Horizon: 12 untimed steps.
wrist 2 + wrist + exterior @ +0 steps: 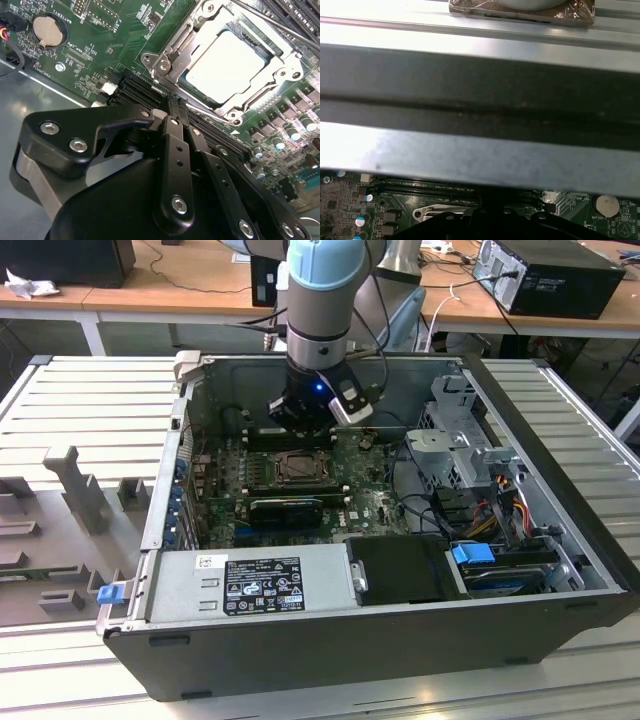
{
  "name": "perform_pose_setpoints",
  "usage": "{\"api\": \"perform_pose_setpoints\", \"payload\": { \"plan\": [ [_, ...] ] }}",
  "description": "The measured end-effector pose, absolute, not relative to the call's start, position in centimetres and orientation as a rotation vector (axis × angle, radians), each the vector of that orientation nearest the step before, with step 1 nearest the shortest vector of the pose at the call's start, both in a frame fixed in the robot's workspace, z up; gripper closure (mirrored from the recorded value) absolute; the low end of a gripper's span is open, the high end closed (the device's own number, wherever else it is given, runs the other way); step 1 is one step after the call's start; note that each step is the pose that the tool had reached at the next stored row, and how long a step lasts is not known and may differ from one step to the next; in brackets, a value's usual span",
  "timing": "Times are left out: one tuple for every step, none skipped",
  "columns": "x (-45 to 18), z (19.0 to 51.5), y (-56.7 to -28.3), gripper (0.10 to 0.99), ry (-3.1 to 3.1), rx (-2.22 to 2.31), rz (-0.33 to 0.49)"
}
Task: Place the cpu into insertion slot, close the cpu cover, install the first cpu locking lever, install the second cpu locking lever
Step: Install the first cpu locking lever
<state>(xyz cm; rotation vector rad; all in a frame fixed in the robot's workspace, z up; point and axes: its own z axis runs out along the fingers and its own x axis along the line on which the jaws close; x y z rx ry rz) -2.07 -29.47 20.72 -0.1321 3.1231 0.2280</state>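
Note:
The cpu, a pale square chip, lies flat in the insertion slot in the middle of the motherboard. The silvery cpu cover is down around it, and the chip shows through the cover's window. My gripper is shut with nothing between its black fingers. Its tips hover at the socket's edge, beside the long black card slots. In the exterior view my gripper hangs just behind the socket, inside the open computer case. A thin metal lever runs along the far side of the cover.
The motherboard carries a coin battery, capacitors and the long black card slots. The case wall stands close by. A power supply, drive cage and cables crowd the case.

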Motion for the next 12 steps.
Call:
{"api": "perform_pose_setpoints", "payload": {
  "plan": [
    [-2.02, 20.68, -29.47, 0.980, 3.123, -0.132, 0.228],
    [-1.93, 20.61, -29.47, 0.980, 3.123, -0.132, 0.228],
    [-1.87, 20.56, -29.47, 0.980, 3.123, -0.132, 0.228],
    [-1.84, 20.51, -29.47, 0.980, 3.123, -0.132, 0.228],
    [-1.80, 20.48, -29.47, 0.980, 3.123, -0.132, 0.229],
    [-1.76, 20.44, -29.47, 0.980, 3.123, -0.132, 0.228],
    [-1.72, 20.43, -29.47, 0.980, 3.123, -0.132, 0.228],
    [-1.70, 20.41, -29.47, 0.980, 3.123, -0.132, 0.228],
    [-1.69, 20.40, -29.47, 0.980, 3.123, -0.132, 0.227],
    [-1.68, 20.39, -29.47, 0.980, 3.123, -0.132, 0.227],
    [-1.67, 20.39, -29.47, 0.980, 3.123, -0.132, 0.226],
    [-1.66, 20.38, -29.47, 0.980, 3.124, -0.132, 0.225]
  ]
}}
